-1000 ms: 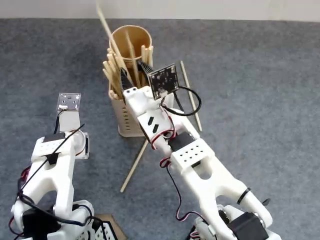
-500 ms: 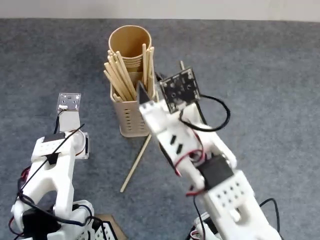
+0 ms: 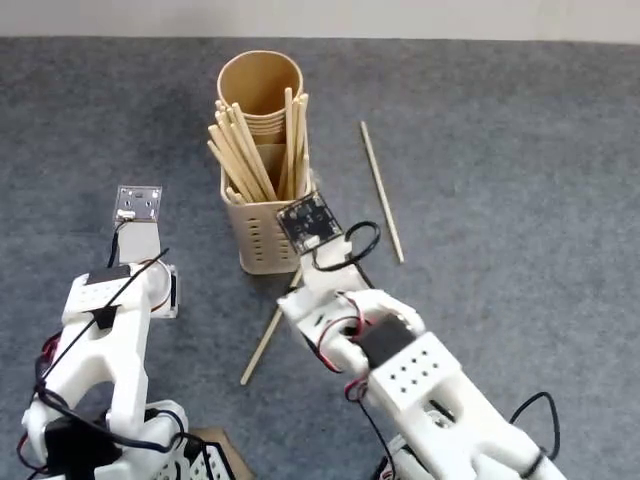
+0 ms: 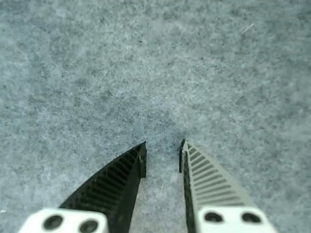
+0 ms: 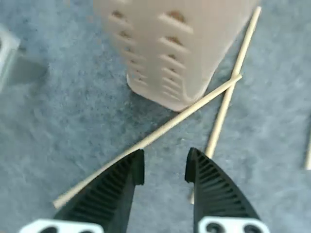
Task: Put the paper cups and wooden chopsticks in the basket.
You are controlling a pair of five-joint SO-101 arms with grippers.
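Right gripper [image 5: 164,162] sits with its jaws a little apart and nothing in them, and we can see two wooden chopsticks [image 5: 160,133] crossed on the grey carpet [image 5: 58,121] just past its tips. Right behind those stands the basket [image 5: 180,43], stuffed with a bundle of chopsticks [image 3: 245,160] and stacked paper cups [image 3: 260,85]. One loose chopstick [image 3: 381,192] lies off to this gripper's right. Left gripper [image 4: 162,155], jaws also slightly spread, hangs over bare carpet.

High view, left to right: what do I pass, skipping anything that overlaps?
left arm → basket holding paper cups and chopsticks → lone chopstick lying flat
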